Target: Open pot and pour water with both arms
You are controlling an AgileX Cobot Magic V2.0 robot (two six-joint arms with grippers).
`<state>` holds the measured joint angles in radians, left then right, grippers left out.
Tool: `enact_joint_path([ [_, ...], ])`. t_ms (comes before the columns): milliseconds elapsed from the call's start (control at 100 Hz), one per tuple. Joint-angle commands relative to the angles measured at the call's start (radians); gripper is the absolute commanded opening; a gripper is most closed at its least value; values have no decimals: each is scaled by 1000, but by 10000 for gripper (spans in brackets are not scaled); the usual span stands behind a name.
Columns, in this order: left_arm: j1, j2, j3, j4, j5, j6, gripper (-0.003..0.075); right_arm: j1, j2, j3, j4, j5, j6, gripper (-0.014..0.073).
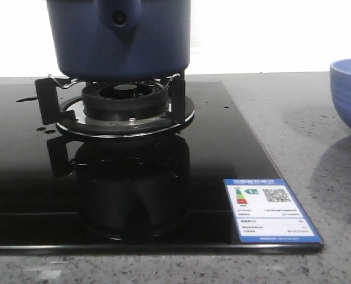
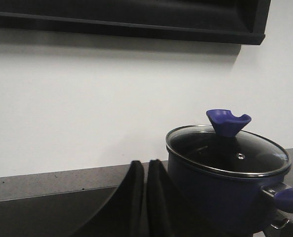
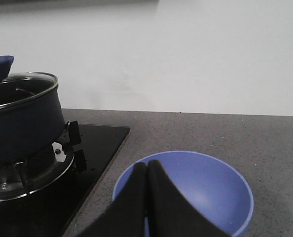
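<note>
The dark navy pot [image 1: 119, 38] stands on the burner [image 1: 125, 103] of the black glass hob [image 1: 22, 195]. In the left wrist view the pot [image 2: 220, 195] carries a glass lid [image 2: 230, 148] with a blue knob [image 2: 228, 121], and its blue handle [image 2: 289, 198] points away to the side. The right wrist view shows the pot [image 3: 20, 126] at one side. My left gripper [image 2: 145, 163] is shut and empty, beside the pot. My right gripper [image 3: 148, 164] is shut and empty, in front of the periwinkle bowl [image 3: 205, 187]. Neither gripper shows in the front view.
The periwinkle bowl [image 1: 348, 94] sits on the grey speckled counter [image 1: 293, 118] to the right of the hob. A blue and white label [image 1: 269, 210] is stuck on the hob's front right corner. A white wall [image 2: 87, 98] stands behind.
</note>
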<state>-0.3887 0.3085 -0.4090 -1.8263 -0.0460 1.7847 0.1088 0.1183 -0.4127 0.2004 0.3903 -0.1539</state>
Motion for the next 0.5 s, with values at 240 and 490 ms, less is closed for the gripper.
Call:
enact_joint_path([
  [240,-1,9,-24,-4,30,-8,-20,1,11,-24,8,-84,-12,-63],
  [490,0,4,31,1267,82,-1106,-20,1,11,-24,8,-84,-12,-63],
])
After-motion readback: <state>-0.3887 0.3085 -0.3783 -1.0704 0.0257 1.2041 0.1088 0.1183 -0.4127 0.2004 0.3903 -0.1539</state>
